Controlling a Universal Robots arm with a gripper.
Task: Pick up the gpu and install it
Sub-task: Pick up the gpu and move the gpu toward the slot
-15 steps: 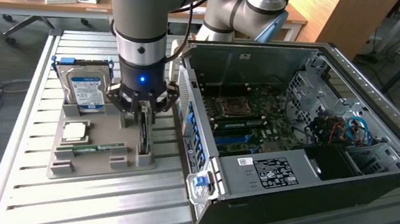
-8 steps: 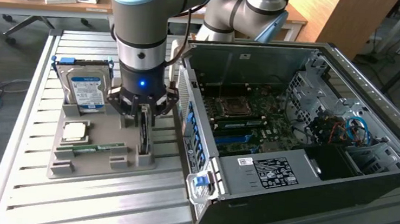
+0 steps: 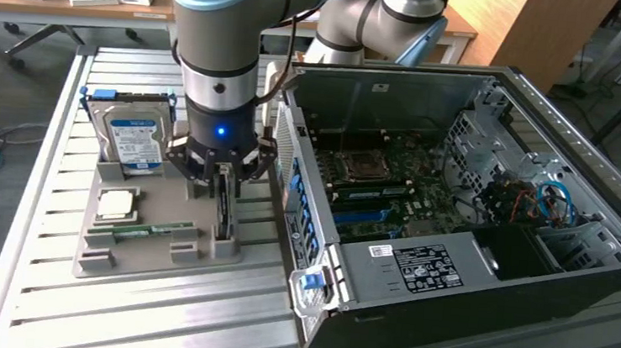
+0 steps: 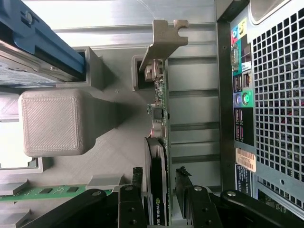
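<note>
Gpu [image 3: 223, 206] [image 4: 158, 107] stands on edge in slot of grey holder [image 3: 146, 252] [image 4: 114, 142], just beside open computer case [image 3: 455, 195]. Gripper [image 3: 223, 180] [image 4: 160, 172] straddles card from above, fingers spread, one each side. Hard drive [image 3: 135, 142] upright in same holder.

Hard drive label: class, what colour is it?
The upright silver hard drive's label is blue, clearest in the exterior view.

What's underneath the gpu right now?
The grey holder: the gpu stands on edge in its slot, open fingers on either side. The card's bottom edge is hidden inside the slot.
</note>
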